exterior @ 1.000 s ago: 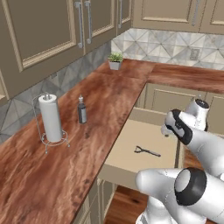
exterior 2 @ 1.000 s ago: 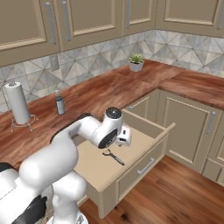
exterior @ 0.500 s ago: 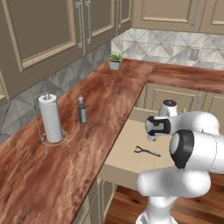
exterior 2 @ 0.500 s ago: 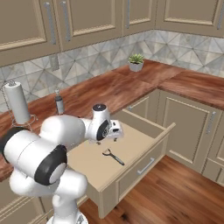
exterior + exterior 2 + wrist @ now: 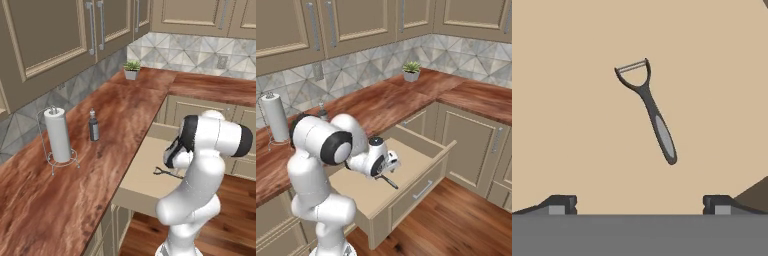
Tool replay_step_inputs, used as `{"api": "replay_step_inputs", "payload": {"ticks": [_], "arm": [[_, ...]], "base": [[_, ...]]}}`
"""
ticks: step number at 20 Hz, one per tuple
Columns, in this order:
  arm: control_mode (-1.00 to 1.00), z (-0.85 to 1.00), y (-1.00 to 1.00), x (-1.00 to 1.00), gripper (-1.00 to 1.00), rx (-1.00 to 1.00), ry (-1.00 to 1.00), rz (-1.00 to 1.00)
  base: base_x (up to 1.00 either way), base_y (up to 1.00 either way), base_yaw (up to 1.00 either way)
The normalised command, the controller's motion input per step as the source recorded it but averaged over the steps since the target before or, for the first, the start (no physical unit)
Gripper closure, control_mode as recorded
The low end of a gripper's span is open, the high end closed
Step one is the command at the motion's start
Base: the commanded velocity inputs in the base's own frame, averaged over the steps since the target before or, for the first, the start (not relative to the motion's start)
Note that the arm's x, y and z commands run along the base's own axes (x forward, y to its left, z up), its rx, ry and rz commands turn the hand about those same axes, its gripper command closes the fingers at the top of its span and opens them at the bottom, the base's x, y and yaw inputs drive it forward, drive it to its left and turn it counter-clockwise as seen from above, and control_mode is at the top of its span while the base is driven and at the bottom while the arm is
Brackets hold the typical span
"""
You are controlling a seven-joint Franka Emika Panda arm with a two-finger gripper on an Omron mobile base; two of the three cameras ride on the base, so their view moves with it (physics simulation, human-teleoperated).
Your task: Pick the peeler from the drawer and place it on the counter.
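Now | gripper [image 5: 639,202] spread wide over peeler [image 5: 649,109] | drawer [image 5: 567,125] floor bare around

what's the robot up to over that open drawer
The arm is reaching into the open drawer for the peeler, which lies flat on the drawer's tan floor. The gripper hangs above it with its jaws wide open, holding nothing. The peeler is not yet grasped, so nothing has reached the counter, where a paper towel roll and a small bottle stand.
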Motion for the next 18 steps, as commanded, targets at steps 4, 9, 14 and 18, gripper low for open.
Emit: {"api": "replay_step_inputs", "payload": {"ticks": [4,9,14,18], "arm": [[-1.00,-0.54,-0.19,0.55,-1.00,0.00,0.00,0.13],[-1.00,-0.32,-0.06,0.70,-1.00,0.00,0.00,0.13],[-1.00,-0.33,-0.48,0.33,-1.00,0.00,0.00,0.10],[-1.00,-0.41,-0.29,0.14,-1.00,0.00,0.00,0.06]], "base": [[0.00,0.00,0.00],[0.00,0.00,0.00],[0.00,0.00,0.00],[0.00,0.00,0.00]]}}
